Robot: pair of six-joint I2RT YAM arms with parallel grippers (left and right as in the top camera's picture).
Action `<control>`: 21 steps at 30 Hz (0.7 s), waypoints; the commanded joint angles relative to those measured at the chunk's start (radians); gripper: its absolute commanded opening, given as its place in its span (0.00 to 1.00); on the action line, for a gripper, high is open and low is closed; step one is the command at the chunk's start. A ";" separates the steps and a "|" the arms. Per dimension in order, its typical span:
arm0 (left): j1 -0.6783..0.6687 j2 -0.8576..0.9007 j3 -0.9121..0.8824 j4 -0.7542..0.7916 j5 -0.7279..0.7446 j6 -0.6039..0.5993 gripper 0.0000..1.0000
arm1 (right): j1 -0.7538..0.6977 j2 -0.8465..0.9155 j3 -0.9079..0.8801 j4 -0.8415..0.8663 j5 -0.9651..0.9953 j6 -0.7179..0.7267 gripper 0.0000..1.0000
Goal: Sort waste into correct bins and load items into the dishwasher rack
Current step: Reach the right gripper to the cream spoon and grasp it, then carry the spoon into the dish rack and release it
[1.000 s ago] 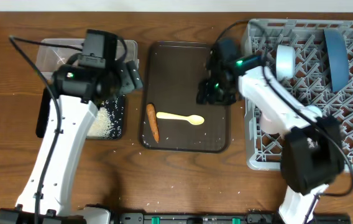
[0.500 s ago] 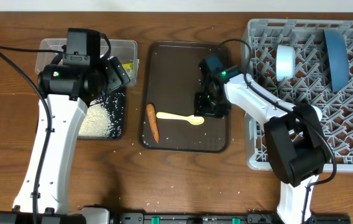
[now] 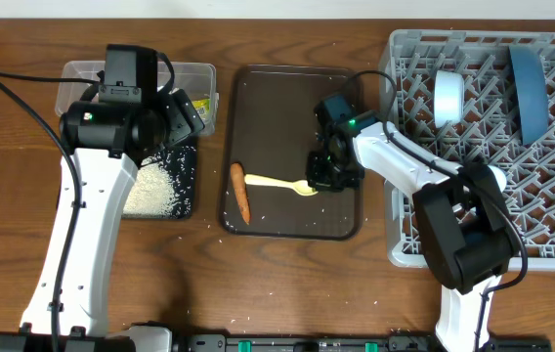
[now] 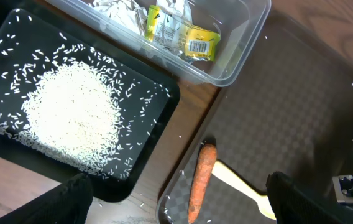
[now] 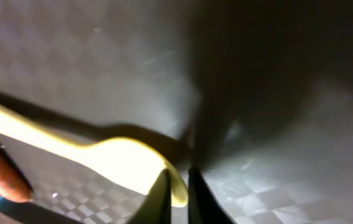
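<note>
I have my right gripper (image 5: 176,186) pinched onto the bowl rim of the pale yellow spoon (image 5: 127,158); it lies on the brown tray (image 3: 277,98) beside 1 carrot (image 3: 241,193); my left gripper (image 4: 176,196) hangs spread wide above the black tray (image 4: 52,168).

1 carrot (image 3: 240,192), 1 spoon (image 3: 279,183), 1 rack (image 3: 551,196)

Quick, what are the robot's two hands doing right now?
Left gripper: open, holding nothing.
Right gripper: shut on the pale yellow spoon.
</note>
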 commanded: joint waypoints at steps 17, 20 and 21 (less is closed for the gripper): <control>0.003 0.005 0.008 -0.002 -0.012 -0.005 0.92 | -0.063 -0.101 0.019 0.042 0.021 -0.083 0.01; 0.003 0.005 0.008 -0.002 -0.012 -0.005 0.92 | -0.086 -0.167 0.019 0.042 0.021 -0.111 0.01; 0.003 0.005 0.008 -0.002 -0.012 -0.005 0.92 | -0.090 -0.184 0.019 0.042 0.021 -0.117 0.01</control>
